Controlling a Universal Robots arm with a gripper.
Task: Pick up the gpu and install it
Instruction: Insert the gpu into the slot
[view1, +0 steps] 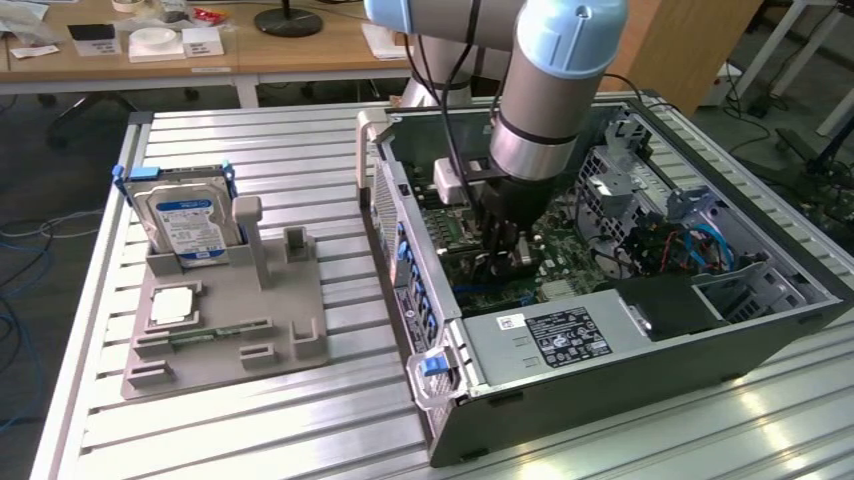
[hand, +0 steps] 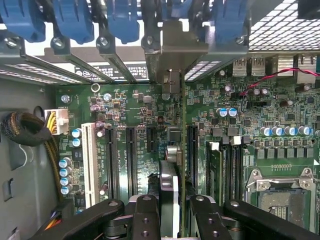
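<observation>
Reaching down into the open computer case (view1: 747, 330) lying on the slatted metal table (view1: 267, 420), with the gripper (view1: 505, 262) sitting low over the green motherboard (view1: 567, 255). Clamping the gpu (hand: 172, 165) edge-on between the black fingers (hand: 145, 215), jaws closed against its two flat sides. Holding the card upright, standing directly between the finger pads and running away from the wrist toward the rear of the case. Hanging over the row of long black expansion slots (hand: 131, 160), with the white slot (hand: 90, 165) off to one side and the empty processor socket (hand: 281, 197) to the other. Meeting the rear bracket openings (hand: 172, 47) at the card's far metal end, below the blue retention clips (hand: 75, 17). Resting well apart in the exterior view's left: a grey holder (view1: 227, 330) carrying the silver hard drive (view1: 187, 225) upright and a small memory stick (view1: 200, 332) lying flat.
</observation>
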